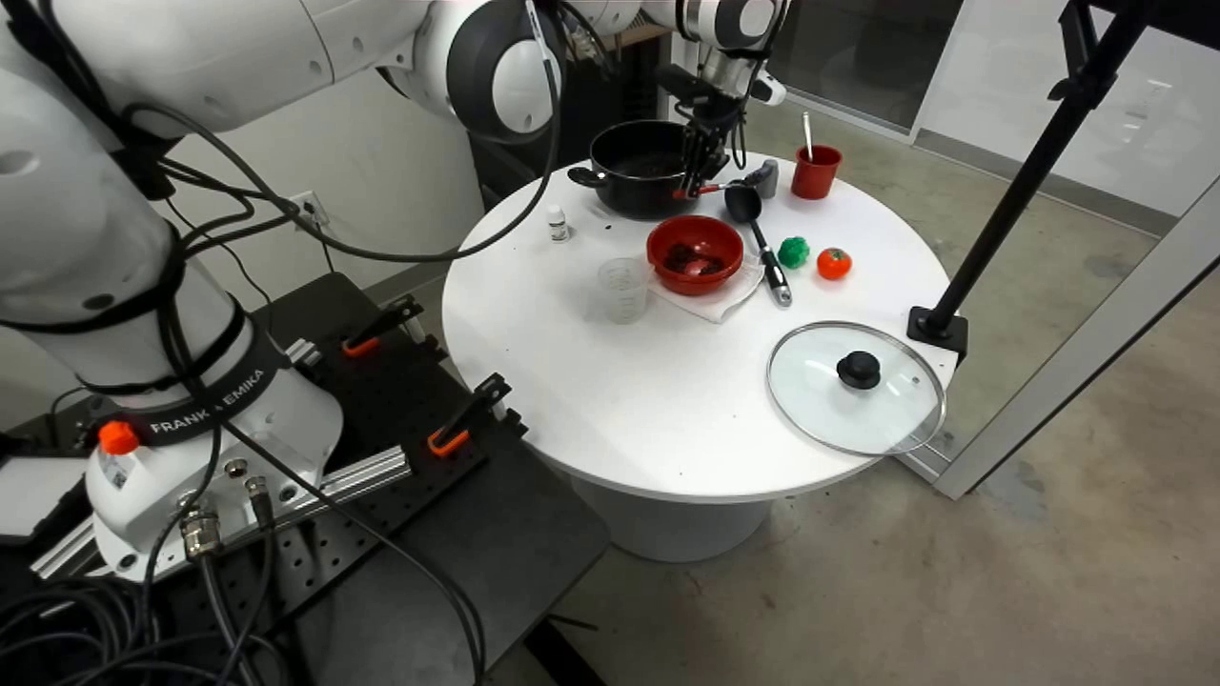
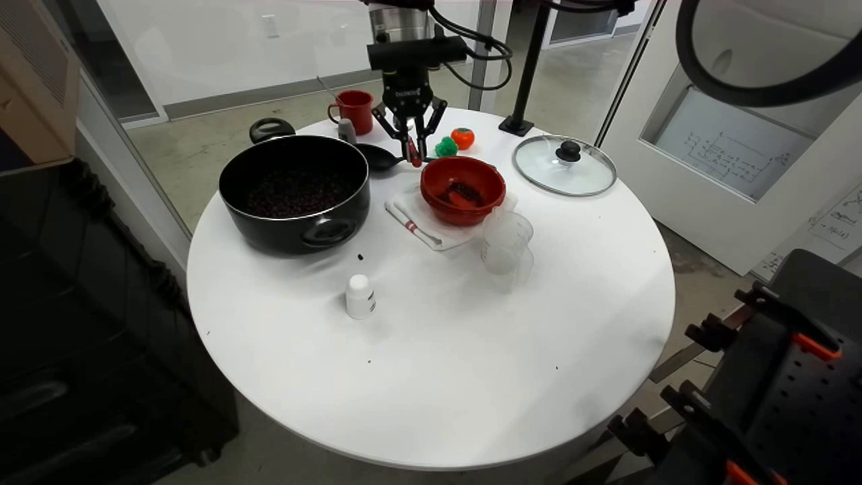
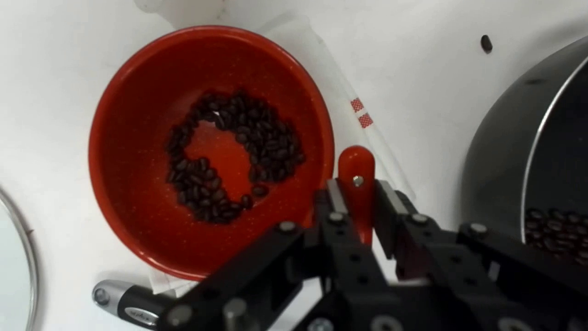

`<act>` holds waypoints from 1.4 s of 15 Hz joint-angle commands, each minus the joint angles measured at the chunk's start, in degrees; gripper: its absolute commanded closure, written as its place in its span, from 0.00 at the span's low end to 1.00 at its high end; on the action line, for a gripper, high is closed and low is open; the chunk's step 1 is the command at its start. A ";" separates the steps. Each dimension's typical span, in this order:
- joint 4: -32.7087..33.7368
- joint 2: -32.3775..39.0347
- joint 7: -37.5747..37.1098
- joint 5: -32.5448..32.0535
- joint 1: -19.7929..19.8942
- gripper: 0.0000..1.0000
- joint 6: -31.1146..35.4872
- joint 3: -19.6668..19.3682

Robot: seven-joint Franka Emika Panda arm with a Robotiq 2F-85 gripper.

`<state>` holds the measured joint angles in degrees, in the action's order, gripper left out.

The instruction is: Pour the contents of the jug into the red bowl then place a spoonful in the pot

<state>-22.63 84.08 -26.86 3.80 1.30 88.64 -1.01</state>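
Note:
My gripper (image 2: 415, 159) is shut on a red handle (image 3: 358, 161) with a metal rivet; the utensil's far end cannot be made out. It hangs beside the rim of the red bowl (image 3: 133, 115), on the side toward the pot. Dark beans lie in a ring in the bowl, with red bottom showing in the middle. The black pot (image 2: 283, 236) also has dark beans inside, as an exterior view shows. Its wall (image 3: 491, 156) rises at the right of the wrist view. The clear jug (image 1: 624, 291) stands upright by the bowl, near the jug's handle side (image 2: 524, 266).
A black ladle (image 1: 770, 267) lies beyond the bowl, which sits on a white cloth (image 2: 431, 236). Around them are a red mug (image 1: 816, 176), tomato (image 1: 834, 264), green piece (image 1: 793, 252), grey object (image 1: 762, 178), glass lid (image 1: 820, 391) and white bottle (image 2: 360, 300).

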 commanded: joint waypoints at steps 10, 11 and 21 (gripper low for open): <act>0.23 0.02 1.32 -3.21 -1.84 0.95 3.07 -1.79; -0.10 0.00 1.64 -3.42 -2.03 0.95 4.78 -1.88; -4.24 0.05 13.23 -5.71 -1.43 0.95 20.50 -2.43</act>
<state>-25.62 84.13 -19.16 -0.57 -0.49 105.52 -3.12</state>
